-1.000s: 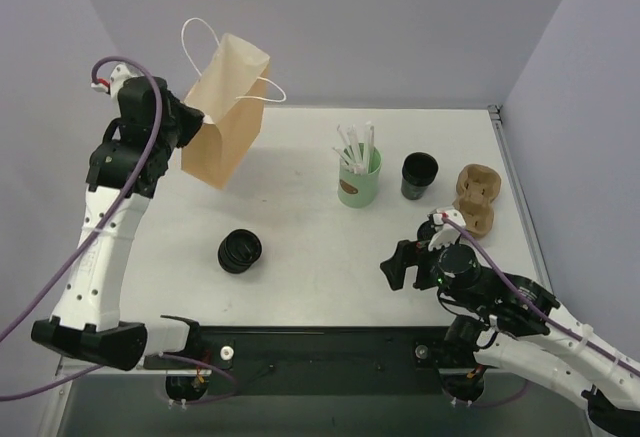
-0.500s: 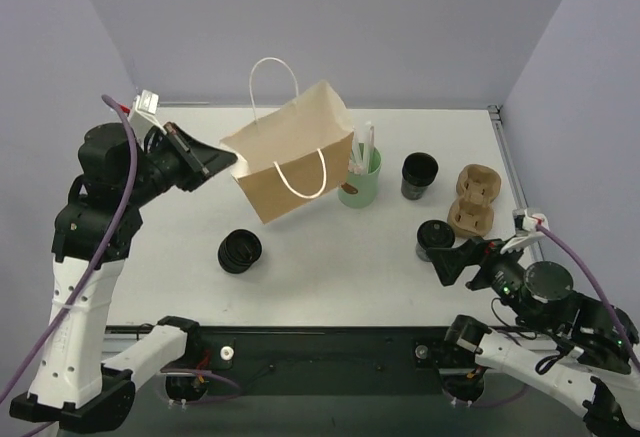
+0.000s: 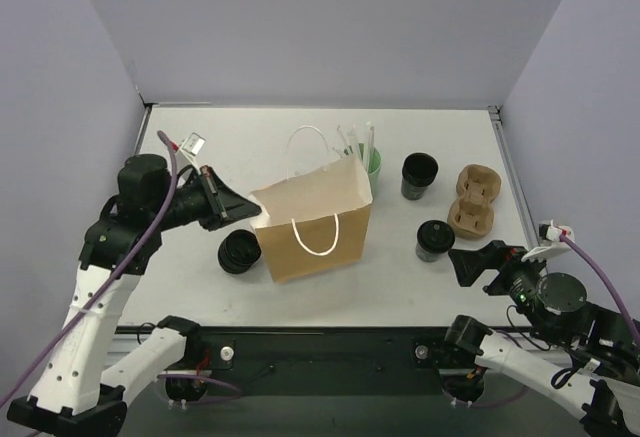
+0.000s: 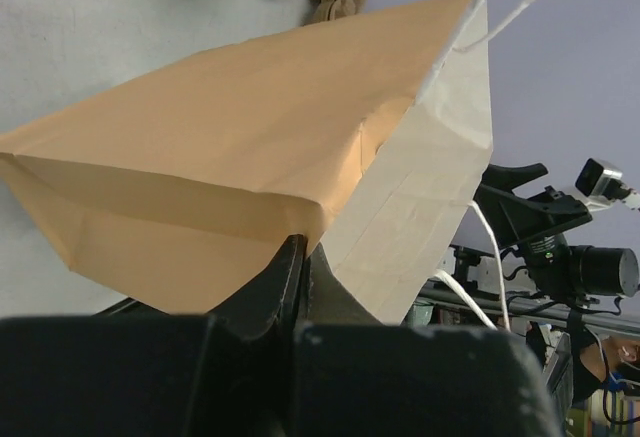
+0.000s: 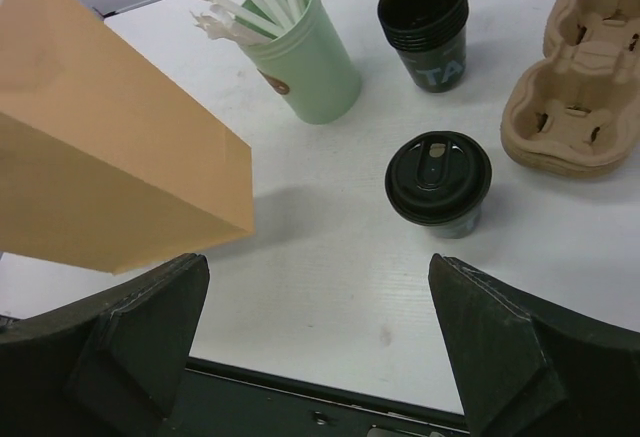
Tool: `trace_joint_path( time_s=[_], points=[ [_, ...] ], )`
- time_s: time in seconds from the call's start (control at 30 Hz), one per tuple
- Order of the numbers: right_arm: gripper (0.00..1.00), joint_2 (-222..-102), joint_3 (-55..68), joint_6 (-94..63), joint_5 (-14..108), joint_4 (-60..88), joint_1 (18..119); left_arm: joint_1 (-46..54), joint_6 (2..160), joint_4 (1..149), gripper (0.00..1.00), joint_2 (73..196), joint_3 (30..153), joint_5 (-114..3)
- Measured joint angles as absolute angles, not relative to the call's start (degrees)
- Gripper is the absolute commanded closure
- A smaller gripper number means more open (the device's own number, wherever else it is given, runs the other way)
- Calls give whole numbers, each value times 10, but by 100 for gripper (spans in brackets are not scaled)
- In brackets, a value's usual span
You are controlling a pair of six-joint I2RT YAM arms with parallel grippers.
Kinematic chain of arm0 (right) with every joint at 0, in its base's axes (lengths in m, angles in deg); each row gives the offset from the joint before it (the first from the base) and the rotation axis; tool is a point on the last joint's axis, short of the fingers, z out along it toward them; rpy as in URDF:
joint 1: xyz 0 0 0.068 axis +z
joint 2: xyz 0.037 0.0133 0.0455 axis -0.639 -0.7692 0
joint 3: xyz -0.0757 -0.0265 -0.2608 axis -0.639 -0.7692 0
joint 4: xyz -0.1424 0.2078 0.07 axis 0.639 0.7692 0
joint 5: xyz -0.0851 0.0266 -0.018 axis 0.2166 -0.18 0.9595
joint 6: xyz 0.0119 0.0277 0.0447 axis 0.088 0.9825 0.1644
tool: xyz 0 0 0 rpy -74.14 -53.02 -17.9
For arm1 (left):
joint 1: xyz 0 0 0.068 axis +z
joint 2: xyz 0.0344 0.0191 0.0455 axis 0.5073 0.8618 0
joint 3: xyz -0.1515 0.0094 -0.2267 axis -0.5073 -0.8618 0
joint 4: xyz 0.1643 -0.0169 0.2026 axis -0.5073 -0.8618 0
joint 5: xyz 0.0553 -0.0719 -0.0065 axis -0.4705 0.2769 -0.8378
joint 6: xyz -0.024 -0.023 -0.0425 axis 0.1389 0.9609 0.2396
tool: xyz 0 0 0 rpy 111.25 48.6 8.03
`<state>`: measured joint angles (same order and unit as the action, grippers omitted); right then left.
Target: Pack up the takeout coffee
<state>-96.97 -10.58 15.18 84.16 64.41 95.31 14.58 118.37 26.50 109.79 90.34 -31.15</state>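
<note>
Kraft paper bag (image 3: pixel 315 219) tilted in top view, left hand (image 3: pixel 235 213) pinching its edge; takeout coffee (image 3: pixel 435 240) stands right of it. Left wrist: thin pinch, bag may slip. Right wrist: right hand (image 5: pixel 315 282) wide, empty; off-centre grab could tip the coffee.

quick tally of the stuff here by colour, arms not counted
black: 3 (lidded coffee cup, stack of open cups, stack of lids)
brown: 2 (paper bag, pulp cup carrier)
green: 1 (cup of straws, white straws counted with it)
total: 6
</note>
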Motion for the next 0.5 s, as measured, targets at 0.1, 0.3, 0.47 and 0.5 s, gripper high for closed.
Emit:
trace_joint_path(
  time_s=[0.1, 0.3, 0.47, 0.5],
  points=[
    [0, -974, -106, 153, 858, 652, 953, 109, 1184, 282, 100, 1127, 875, -312],
    [0, -998, -106, 156, 871, 653, 953, 42, 1161, 299, 86, 1214, 867, -342],
    [0, -1022, -106, 159, 875, 654, 953, 42, 1125, 289, 53, 1251, 885, -392],
    [0, -1028, -106, 160, 878, 654, 953, 42, 1117, 287, 50, 1258, 894, -400]
  ],
)
